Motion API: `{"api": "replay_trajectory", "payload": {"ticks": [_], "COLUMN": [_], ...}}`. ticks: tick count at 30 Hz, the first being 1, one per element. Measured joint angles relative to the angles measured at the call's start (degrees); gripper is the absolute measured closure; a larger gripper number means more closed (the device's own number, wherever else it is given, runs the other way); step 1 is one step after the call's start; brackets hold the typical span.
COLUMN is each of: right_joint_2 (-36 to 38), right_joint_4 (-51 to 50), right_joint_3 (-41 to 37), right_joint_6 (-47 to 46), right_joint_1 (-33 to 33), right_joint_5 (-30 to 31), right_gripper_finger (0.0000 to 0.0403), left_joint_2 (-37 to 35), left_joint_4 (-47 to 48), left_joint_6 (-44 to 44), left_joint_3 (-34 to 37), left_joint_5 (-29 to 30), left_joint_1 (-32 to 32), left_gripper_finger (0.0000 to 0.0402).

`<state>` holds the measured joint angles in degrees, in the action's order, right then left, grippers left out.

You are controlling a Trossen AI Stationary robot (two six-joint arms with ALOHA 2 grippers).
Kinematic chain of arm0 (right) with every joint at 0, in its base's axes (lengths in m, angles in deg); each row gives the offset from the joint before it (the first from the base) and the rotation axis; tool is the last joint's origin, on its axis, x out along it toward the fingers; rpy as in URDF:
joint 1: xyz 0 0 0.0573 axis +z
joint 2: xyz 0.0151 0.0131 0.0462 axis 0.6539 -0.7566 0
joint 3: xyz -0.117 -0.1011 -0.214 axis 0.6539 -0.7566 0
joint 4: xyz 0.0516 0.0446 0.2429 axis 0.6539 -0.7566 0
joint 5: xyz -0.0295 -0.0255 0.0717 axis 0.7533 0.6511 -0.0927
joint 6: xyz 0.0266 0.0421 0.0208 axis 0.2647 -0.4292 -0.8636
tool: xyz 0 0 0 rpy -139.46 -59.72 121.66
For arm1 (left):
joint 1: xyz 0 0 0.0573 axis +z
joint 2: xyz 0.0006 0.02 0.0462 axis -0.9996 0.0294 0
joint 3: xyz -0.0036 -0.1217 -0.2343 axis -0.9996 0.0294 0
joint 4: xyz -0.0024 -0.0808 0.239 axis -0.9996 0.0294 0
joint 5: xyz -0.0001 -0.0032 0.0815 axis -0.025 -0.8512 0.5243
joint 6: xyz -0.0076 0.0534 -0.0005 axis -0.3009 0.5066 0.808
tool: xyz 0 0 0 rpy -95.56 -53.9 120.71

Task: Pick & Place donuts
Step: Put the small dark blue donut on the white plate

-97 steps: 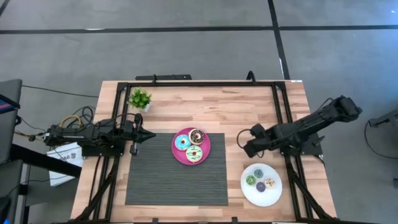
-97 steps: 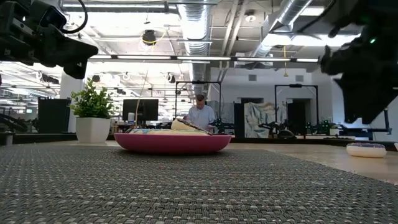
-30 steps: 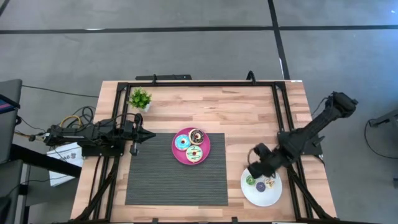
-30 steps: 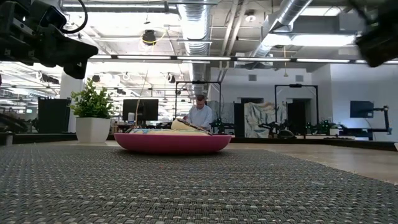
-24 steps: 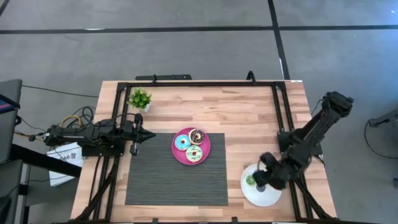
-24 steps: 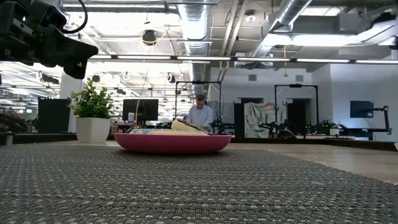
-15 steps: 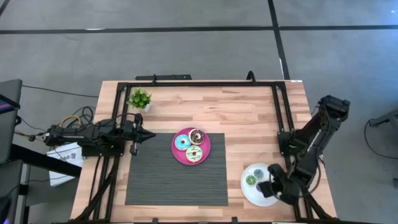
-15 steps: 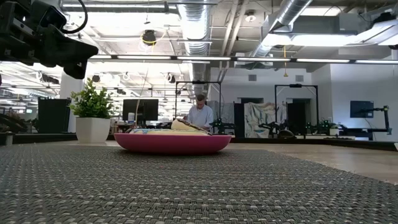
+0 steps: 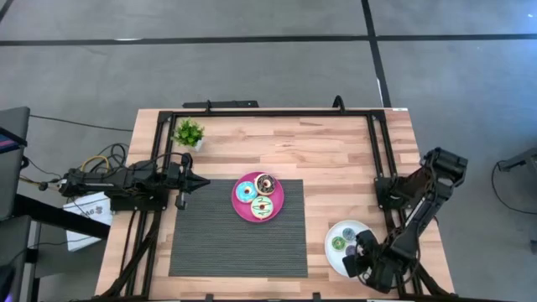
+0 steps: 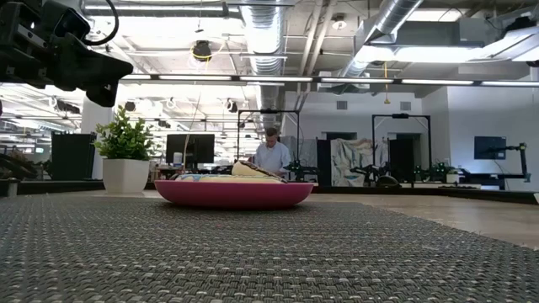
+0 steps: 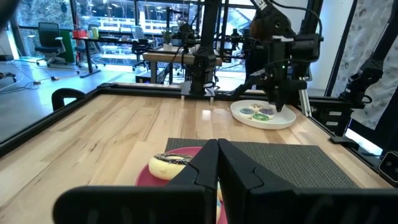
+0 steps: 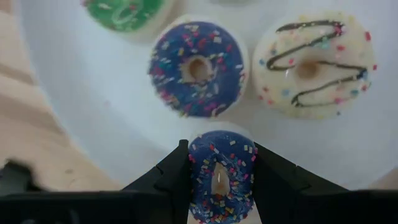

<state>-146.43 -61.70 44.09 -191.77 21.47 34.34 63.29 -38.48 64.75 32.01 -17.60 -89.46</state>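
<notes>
Right wrist view, lower centre: right gripper (image 12: pixel 219 177), fingers clamped on the rim of a purple sprinkled donut (image 12: pixel 219 168) above the white plate (image 12: pixel 81 118). Probably light, stiff and smooth; opposite outer edges look the safest hold. Left gripper (image 9: pixel 181 186), middle left in the high view, waits with fingers together.

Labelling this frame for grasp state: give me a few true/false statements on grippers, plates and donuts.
1. The right gripper holds a purple sprinkled donut between its fingers, over the white plate. True.
2. The left gripper is over the pink plate. False: it waits at the mat's left edge, beside the plate.
3. The pink plate carries three donuts. True.
4. The potted plant stands on the mat. False: it stands on bare wood at the far left corner.
5. The left gripper is wide open. False: its fingers are together.
</notes>
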Motion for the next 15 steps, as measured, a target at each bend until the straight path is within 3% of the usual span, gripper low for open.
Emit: {"api": "replay_trajectory", "payload": {"ticks": [15], "right_joint_2": [-1.37], "right_joint_4": [0.36], "right_joint_3": [0.04], "right_joint_6": [0.2], "right_joint_1": [1.43], "right_joint_5": [-0.04], "right_gripper_finger": [0.0242], "left_joint_2": [0.02], "left_joint_4": [0.0], "left_joint_6": [0.0], "left_joint_3": [0.0], "left_joint_5": [0.0], "left_joint_1": [0.02], "left_gripper_finger": [0.0402]}}
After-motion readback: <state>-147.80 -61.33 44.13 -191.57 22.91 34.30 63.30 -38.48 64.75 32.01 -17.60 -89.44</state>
